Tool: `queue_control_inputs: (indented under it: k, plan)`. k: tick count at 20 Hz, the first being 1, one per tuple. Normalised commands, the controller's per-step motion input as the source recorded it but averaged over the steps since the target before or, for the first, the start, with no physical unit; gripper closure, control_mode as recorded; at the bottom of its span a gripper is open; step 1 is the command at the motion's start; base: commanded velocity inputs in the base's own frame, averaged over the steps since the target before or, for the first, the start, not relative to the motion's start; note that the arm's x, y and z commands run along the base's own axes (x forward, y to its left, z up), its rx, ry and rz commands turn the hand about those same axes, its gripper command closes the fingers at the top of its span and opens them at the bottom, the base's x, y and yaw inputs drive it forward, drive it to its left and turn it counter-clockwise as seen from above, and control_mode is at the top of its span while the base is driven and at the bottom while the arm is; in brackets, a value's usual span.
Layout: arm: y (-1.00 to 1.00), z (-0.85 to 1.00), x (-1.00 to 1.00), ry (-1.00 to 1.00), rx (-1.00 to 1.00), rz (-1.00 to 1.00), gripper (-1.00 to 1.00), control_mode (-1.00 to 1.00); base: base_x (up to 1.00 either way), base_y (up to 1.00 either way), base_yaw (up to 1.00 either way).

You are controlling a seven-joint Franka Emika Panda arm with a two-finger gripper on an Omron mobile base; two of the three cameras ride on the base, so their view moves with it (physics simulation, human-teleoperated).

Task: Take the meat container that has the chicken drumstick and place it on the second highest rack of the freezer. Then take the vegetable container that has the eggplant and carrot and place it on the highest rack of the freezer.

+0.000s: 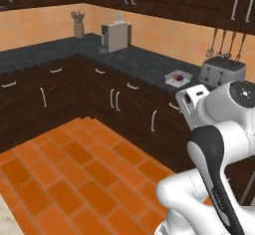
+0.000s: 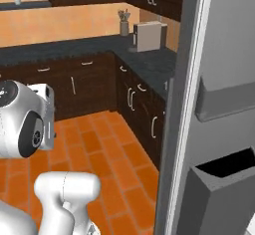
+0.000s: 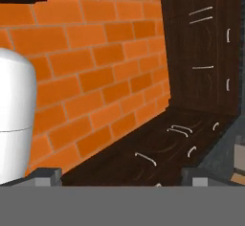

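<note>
Gripper (image 3: 122,178) open, empty; vegetable container (image 1: 178,78) on counter (image 1: 134,62).

The container (image 1: 178,78) on the counter (image 1: 139,64) is too small to tell what lies in it, and the arm's white body hides the counter's near end. The toaster (image 1: 222,71) is partly covered by the arm. The open freezer door (image 2: 219,119) is cut off by the right base view's right and bottom edges

- You face dark wood cabinets (image 1: 60,87) under a black counter (image 1: 134,62).
- Your floor (image 1: 74,179) is orange tile.
- An open grey fridge door (image 2: 219,119) stands at your right.
</note>
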Motion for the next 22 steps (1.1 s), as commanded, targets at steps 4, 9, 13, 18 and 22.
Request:
queue_control_inputs:
  k: [4, 9, 13, 18, 22]
  plan:
    - [0.00, 0.00, 0.00, 0.00, 0.00, 0.00, -1.00, 1.00, 1.00, 0.29, -0.15]
    - [0.00, 0.00, 0.00, 0.00, 0.00, 0.00, -1.00, 1.00, 0.92, 0.06, -0.38]
    - [0.00, 0.00, 0.00, 0.00, 0.00, 0.00, -1.00, 1.00, 0.58, 0.00, -0.52]
    - [0.00, 0.00, 0.00, 0.00, 0.00, 0.00, -1.00, 1.00, 0.45, 0.01, -0.54]
    - [0.00, 0.00, 0.00, 0.00, 0.00, 0.00, -1.00, 1.00, 0.58, 0.22, -0.55]
